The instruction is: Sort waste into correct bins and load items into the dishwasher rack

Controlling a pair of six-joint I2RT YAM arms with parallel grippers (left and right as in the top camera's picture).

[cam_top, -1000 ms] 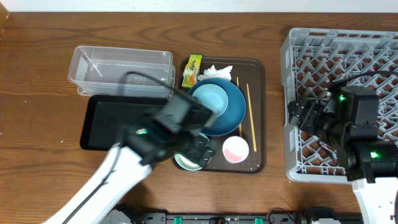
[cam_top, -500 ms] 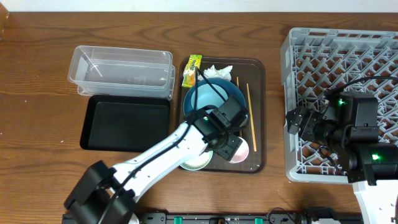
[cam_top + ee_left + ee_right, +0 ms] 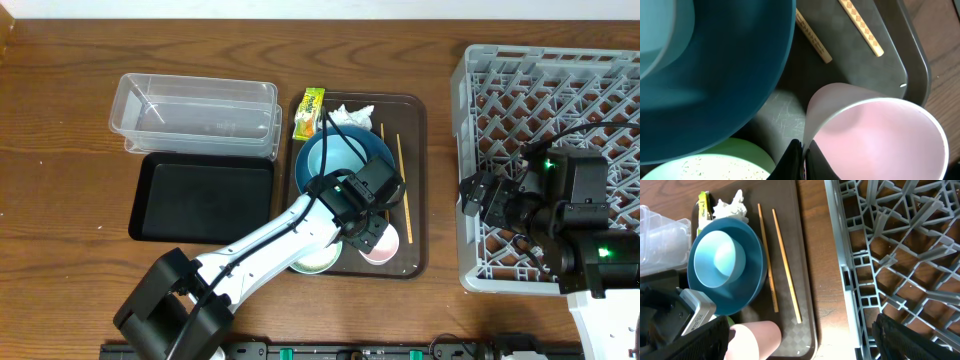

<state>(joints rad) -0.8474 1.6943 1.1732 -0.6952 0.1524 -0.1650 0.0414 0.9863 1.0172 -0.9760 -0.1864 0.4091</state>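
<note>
Cup (image 3: 875, 140) pinched; rack (image 3: 560, 90) lies at 3 o'clock
Left jaws nip the cup's near wall at the tray's (image 3: 415, 150) 5 o'clock corner; the left wrist view shows it closest. Right jaws hang spread and empty at the rack's 9 o'clock edge.

Table (image 3: 60, 120): dark brown wood, grain running side to side. Four things lie directly on it.
1. Clear plastic tub (image 3: 190, 82), far left of centre.
2. Black tray (image 3: 200, 200), on the near side of the tub, edges touching.
3. Brown tray (image 3: 415, 180), centre, just beside items 1 and 2.
4. Grey rack (image 3: 560, 90), right edge, with a strip of bare wood between it and the brown tray.
</note>
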